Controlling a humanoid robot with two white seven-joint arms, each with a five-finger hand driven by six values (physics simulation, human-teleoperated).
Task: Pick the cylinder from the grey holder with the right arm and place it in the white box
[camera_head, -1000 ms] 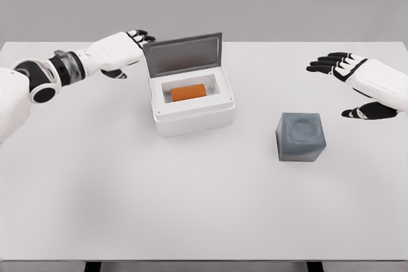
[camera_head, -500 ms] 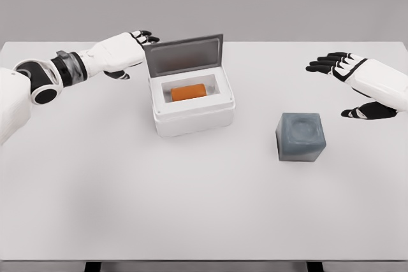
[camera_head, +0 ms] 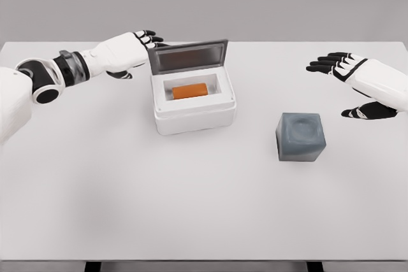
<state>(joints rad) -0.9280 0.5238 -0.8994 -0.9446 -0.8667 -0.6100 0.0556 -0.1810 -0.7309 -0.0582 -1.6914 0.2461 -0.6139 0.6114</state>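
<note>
The orange cylinder is already lying in the white box; the left robot hand is touching its lid, fingers relaxed, while the right robot hand is hovering wide beyond the emptied grey holder.

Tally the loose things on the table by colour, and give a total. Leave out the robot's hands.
Orange: 1, the cylinder, lying inside the box.
White: 1, the white box, its grey-lined lid partly raised.
Grey: 1, the grey holder, with nothing in it.
Total: 3 things on the table.
</note>
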